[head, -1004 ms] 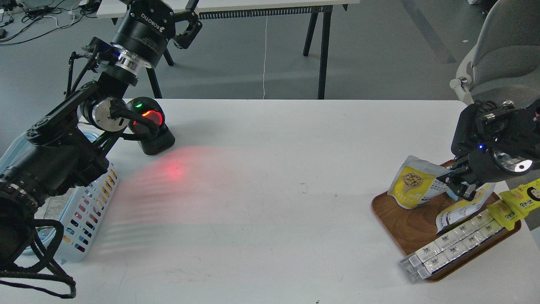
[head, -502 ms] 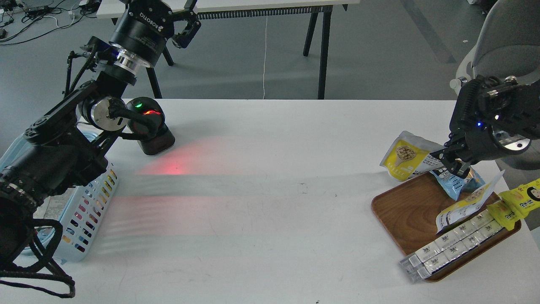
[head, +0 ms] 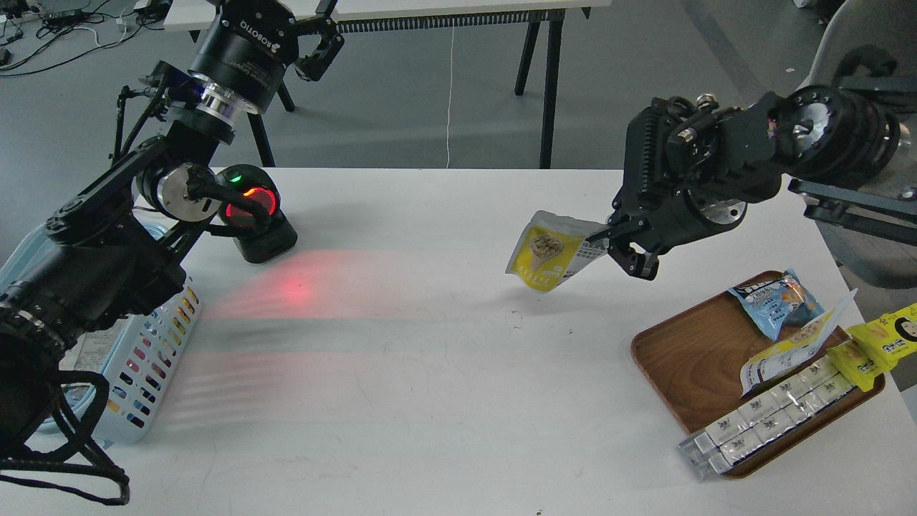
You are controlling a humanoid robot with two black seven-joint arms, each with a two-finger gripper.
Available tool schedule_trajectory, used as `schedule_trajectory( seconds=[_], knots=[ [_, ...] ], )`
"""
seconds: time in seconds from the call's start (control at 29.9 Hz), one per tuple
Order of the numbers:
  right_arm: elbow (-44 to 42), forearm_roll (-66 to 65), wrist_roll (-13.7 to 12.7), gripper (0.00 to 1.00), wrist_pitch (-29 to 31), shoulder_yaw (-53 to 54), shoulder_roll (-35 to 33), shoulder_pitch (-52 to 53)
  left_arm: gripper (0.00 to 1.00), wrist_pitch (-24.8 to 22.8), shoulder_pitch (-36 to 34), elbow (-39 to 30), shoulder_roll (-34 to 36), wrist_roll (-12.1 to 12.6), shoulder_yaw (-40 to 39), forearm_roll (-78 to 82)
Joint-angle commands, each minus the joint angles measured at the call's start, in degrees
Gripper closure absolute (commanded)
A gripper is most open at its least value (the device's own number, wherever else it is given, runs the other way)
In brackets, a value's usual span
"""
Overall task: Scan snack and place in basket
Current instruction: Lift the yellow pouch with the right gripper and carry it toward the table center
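Note:
The snack point(head: 546, 251), a yellow foil pouch with a picture of beige pieces and a white end, hangs in the air above the table right of centre. My right gripper point(head: 617, 247) is shut on its white end and holds it tilted. The light blue basket point(head: 147, 351) stands at the table's left edge, mostly hidden behind my left arm. My left gripper point(head: 315, 36) is raised high at the upper left, fingers apart and empty. A black scanner point(head: 254, 215) with red and green lights stands beside the basket and throws red light on the table.
A brown wooden tray point(head: 688, 365) at the right holds a blue snack packet point(head: 777, 301), another yellow and white pouch point(head: 795, 351), bright yellow cartoon-face packets point(head: 885, 340) and clear boxed packs point(head: 766, 416). A grey chair stands at the far right.
My right gripper has lifted the snack off the tray and carried it up and left, out over the table. My left arm has barely moved.

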Motion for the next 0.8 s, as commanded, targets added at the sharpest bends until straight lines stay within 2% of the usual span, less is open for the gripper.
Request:
schedule_trajectory(
  seconds=[0.0, 0.27, 0.57, 0.77],
  knots=[
    [0.01, 0.0, 0.0, 1.0, 0.0, 2.72, 5.17, -0.03, 0.0, 0.0, 0.09, -0.02, -0.03, 0.0, 0.0, 0.0],
    [0.54, 0.0, 0.0, 1.0, 0.0, 3.34, 9.31, -0.38, 0.0, 0.0, 0.09, -0.02, -0.03, 0.0, -0.09, 0.0],
    [1.77, 0.0, 0.0, 1.0, 0.0, 1.59, 9.4, -2.4, 0.0, 0.0, 0.09, -0.02, -0.03, 0.0, -0.09, 0.0],
    [1.42, 0.0, 0.0, 0.96, 0.0, 1.32, 9.4, -4.34, 0.0, 0.0, 0.09, -0.02, -0.11, 0.0, -0.17, 0.0]
  ],
)
